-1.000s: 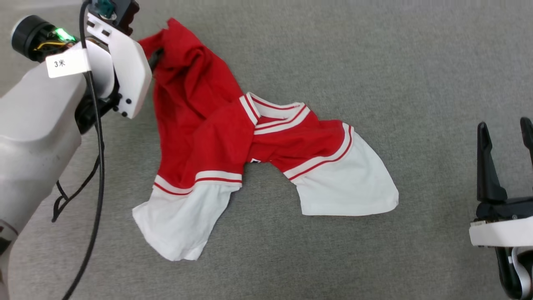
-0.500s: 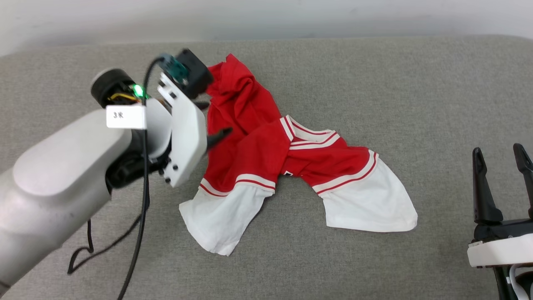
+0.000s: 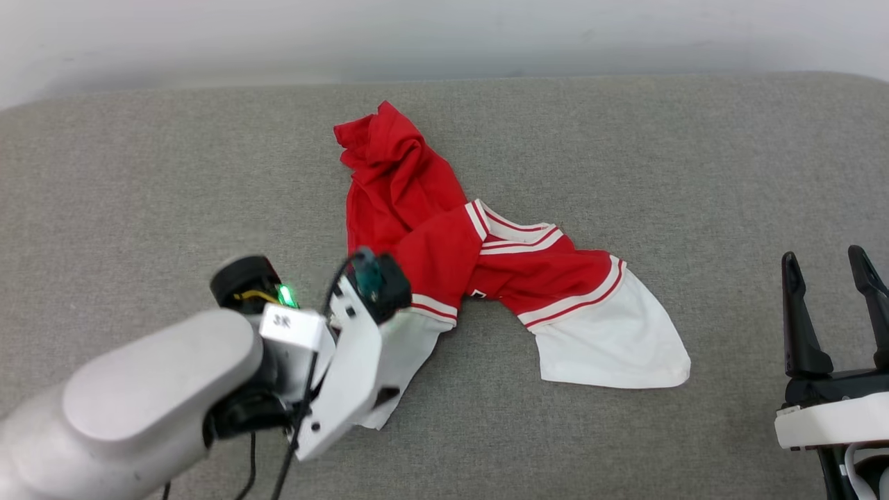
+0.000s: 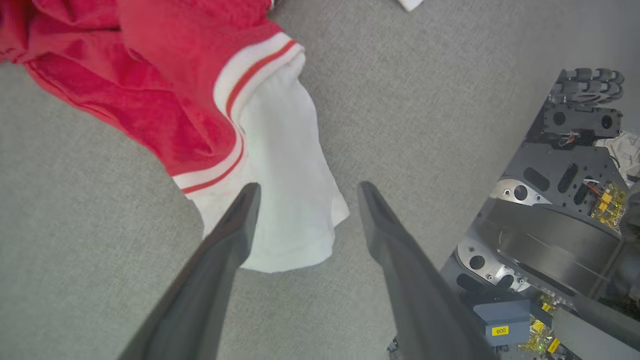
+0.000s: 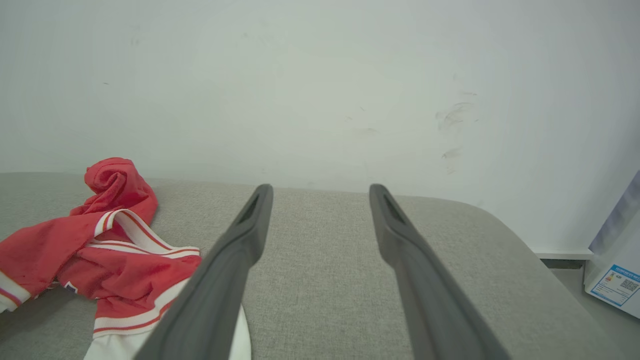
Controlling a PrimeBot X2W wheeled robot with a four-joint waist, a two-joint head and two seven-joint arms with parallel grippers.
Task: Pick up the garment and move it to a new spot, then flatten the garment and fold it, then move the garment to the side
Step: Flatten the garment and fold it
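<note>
The garment (image 3: 417,208) lies crumpled on the grey surface, its red body bunched toward the far side and its two white sleeves spread toward me. My left wrist (image 3: 347,375) hovers over the near left white sleeve (image 3: 410,347). In the left wrist view the left gripper (image 4: 307,187) is open, its fingers on either side of that sleeve's (image 4: 285,165) hem and nothing between them. The right gripper (image 3: 826,271) rests open at the lower right, apart from the garment. In the right wrist view the right gripper (image 5: 321,187) points at the wall, with the garment (image 5: 125,265) to its left.
The grey cushioned surface (image 3: 660,173) ends at a white wall (image 3: 444,35) behind. Its right end is rounded (image 5: 500,225), with a pale box (image 5: 615,280) on the floor past it. The robot's dark base (image 4: 550,225) lies beyond the near edge.
The head camera shifted early on. My left arm has drawn back from the garment's far red end to the near white sleeve. The garment and right gripper have stayed put.
</note>
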